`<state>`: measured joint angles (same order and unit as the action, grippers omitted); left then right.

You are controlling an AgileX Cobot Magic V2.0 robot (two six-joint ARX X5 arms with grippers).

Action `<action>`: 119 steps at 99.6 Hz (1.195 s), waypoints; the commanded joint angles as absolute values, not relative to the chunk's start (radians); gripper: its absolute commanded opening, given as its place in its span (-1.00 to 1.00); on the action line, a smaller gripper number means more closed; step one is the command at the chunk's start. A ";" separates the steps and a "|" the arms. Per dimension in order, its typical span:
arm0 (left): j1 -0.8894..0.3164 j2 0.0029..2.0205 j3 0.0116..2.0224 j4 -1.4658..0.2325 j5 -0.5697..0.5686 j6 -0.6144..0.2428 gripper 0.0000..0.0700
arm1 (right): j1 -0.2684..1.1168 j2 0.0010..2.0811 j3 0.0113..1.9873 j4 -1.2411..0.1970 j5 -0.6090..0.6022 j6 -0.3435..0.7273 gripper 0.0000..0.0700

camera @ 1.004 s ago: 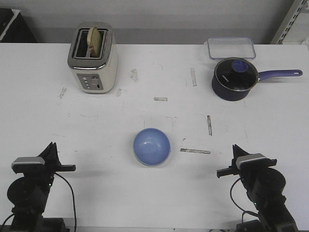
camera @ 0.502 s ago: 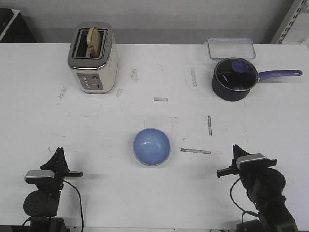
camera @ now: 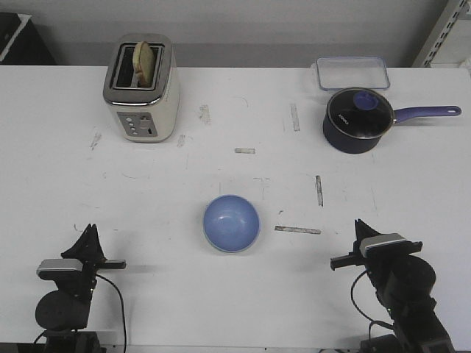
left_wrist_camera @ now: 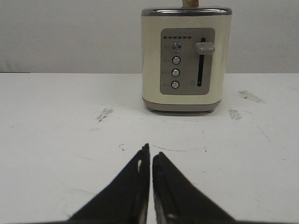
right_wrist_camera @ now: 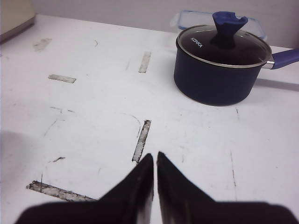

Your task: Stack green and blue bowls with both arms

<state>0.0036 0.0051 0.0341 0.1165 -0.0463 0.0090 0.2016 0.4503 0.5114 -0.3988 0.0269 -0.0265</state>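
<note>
Blue bowl [camera: 231, 223] upright, mouth up.

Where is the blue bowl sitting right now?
In the front view, the blue bowl sits on the table's near middle, between the left gripper and right gripper, touching neither.

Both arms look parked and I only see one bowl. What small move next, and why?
Probably hold both arms and check for the green bowl. Only the blue bowl shows, mid-table, possibly nested over it. The left gripper and right gripper sit at the near edge, jaws shut, empty.
</note>
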 commanded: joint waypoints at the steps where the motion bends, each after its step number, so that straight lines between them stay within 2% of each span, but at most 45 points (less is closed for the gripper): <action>1: 0.004 0.003 0.013 0.130 -0.042 0.009 -0.99 | 0.203 0.452 0.514 -0.385 0.027 -0.031 -1.00; 35: 0.004 0.003 0.013 0.130 -0.042 0.009 -0.99 | 0.200 0.449 0.514 -0.385 0.027 -0.032 -1.00; 48: 0.004 0.003 0.013 0.129 -0.042 0.009 -0.99 | 0.175 0.424 0.496 -0.349 0.027 -0.085 -1.00; 64: 0.004 0.003 0.013 0.130 -0.042 0.009 -0.99 | 0.099 0.356 0.374 -0.230 0.027 -0.103 -1.00; 77: 0.004 0.003 0.013 0.129 -0.042 0.009 -0.99 | 0.038 0.270 0.240 -0.138 0.026 -0.076 -1.00; 106: 0.004 0.003 0.013 0.129 -0.042 0.009 -0.99 | -0.047 -0.007 0.038 -0.105 0.025 -0.009 -1.00; 111: 0.004 0.003 0.013 0.129 -0.042 0.009 -0.99 | -0.051 0.001 0.014 -0.068 0.026 0.003 -1.00; 119: 0.004 0.003 0.013 0.130 -0.042 0.009 -0.99 | -0.054 0.001 0.012 -0.086 0.024 0.011 -1.00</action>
<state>0.0036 0.0051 0.0341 0.1177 -0.0456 0.0090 -0.0509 0.0040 0.0158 -0.0948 0.0269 -0.0170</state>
